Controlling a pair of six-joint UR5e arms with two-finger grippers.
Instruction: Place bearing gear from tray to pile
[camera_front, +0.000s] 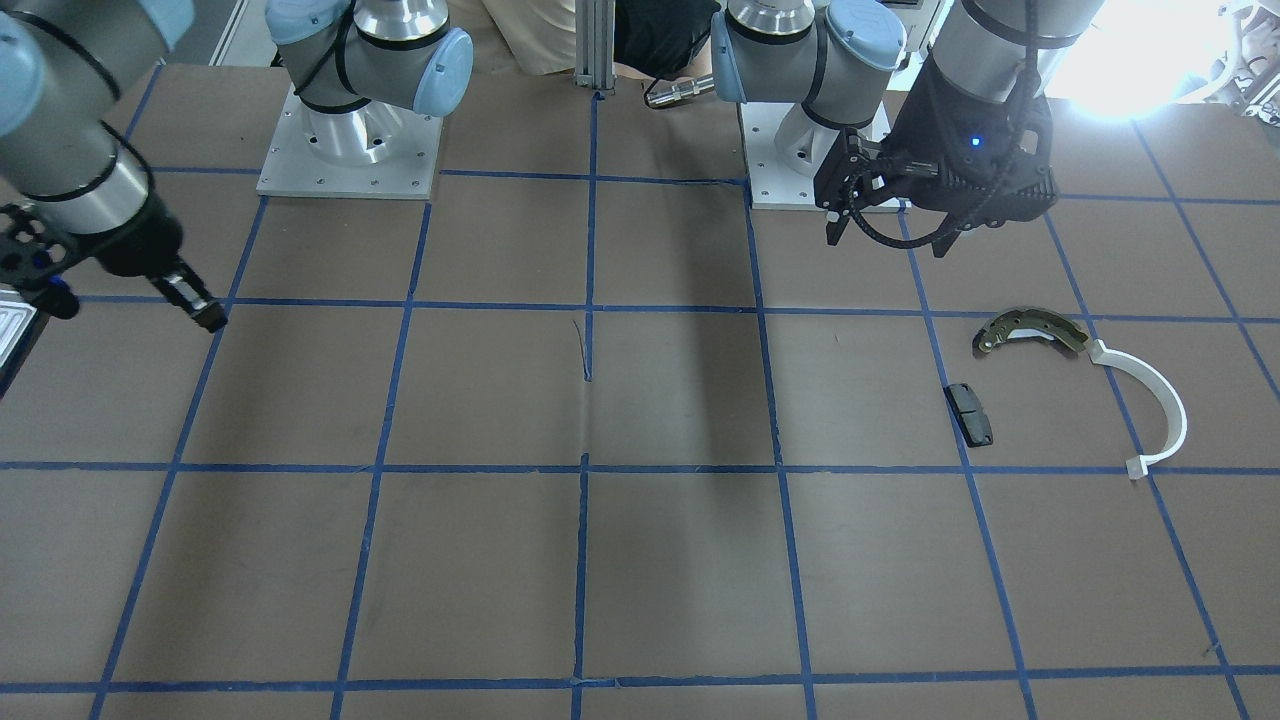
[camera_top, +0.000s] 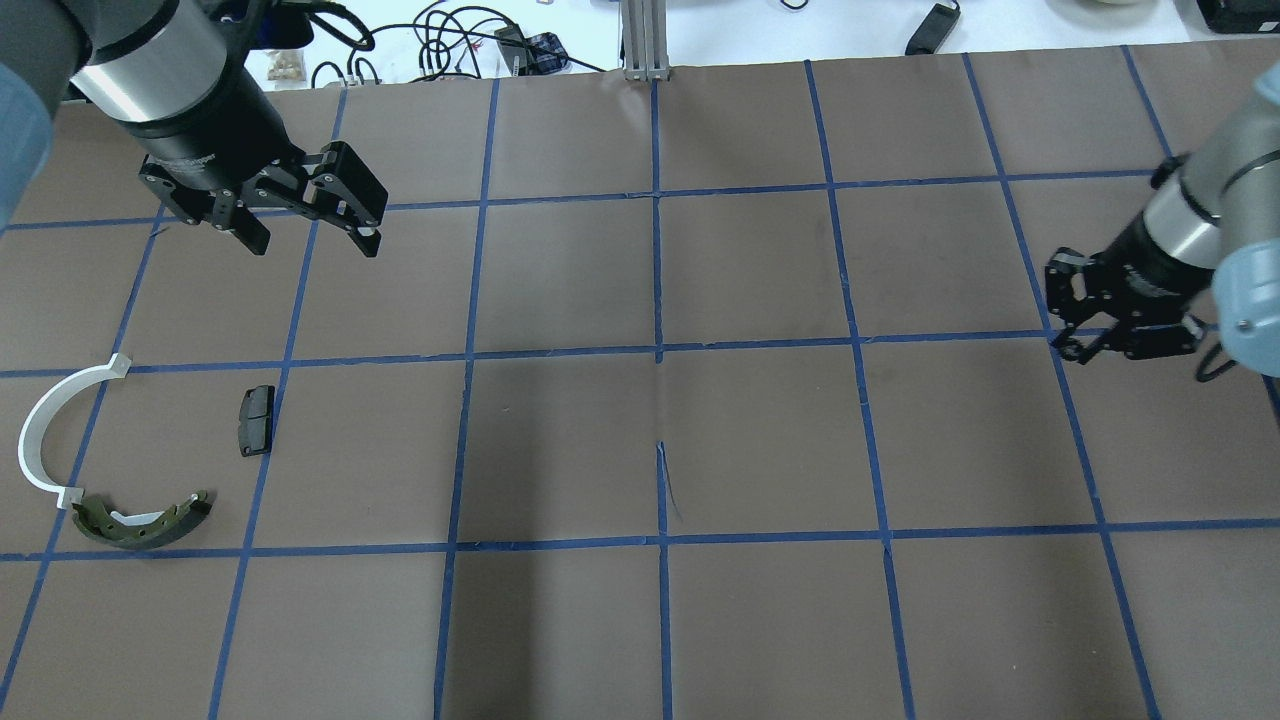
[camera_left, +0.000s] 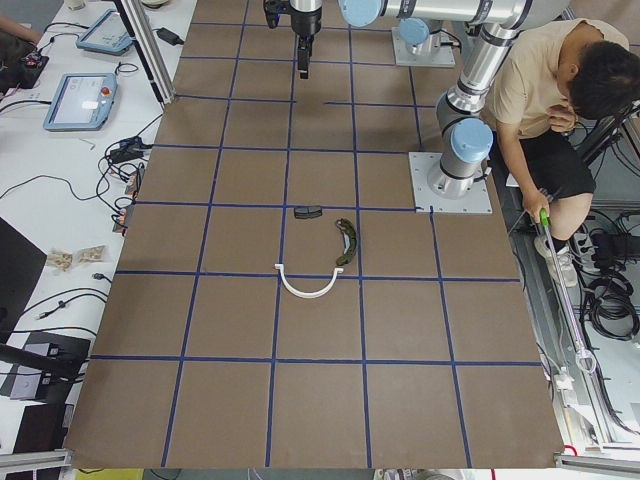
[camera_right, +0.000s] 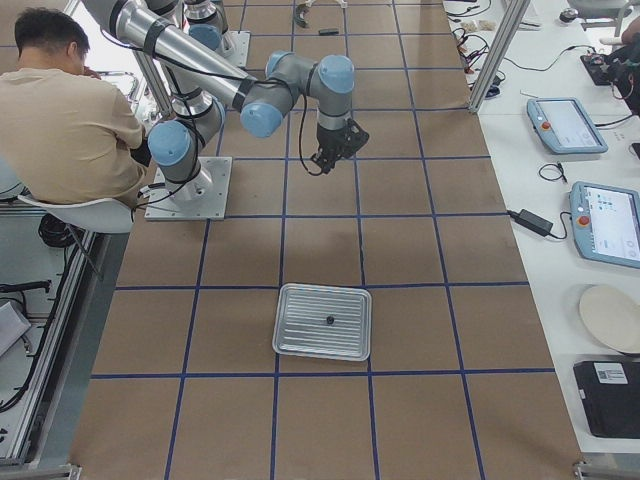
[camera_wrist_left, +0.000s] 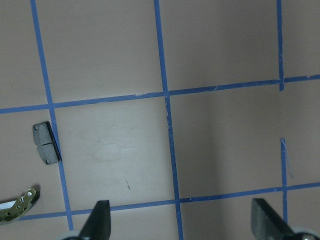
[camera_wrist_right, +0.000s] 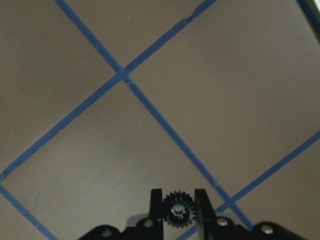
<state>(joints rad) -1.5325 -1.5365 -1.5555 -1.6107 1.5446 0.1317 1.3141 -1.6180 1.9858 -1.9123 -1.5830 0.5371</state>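
Gripping a small black toothed metal gear with a silver hub (camera_wrist_right: 176, 211), your right gripper (camera_front: 207, 314) has its fingers drawn narrow against the gear's two sides, with the teeth showing between them. It hangs above the brown paper worktop with its blue tape grid (camera_top: 760, 440), toward the worktop's right end.

You will find the pale silver-white metal tray with the ribbed base (camera_right: 300, 345) nearer that same right end, well apart from the gripper. One tiny black round piece (camera_right: 329, 320) lies on it.

Your left gripper (camera_top: 312, 243) is spread wide and holds nothing. It hangs above the worktop near its left end.

The pile lies by that left end. The olive-metal curved brake shoe (camera_top: 140, 522) has one end right at an end of the white plastic arc (camera_top: 42, 430); you cannot tell whether they touch. The small black rectangular pad (camera_top: 256, 420) lies flat, apart from both, on the side toward the worktop's middle.
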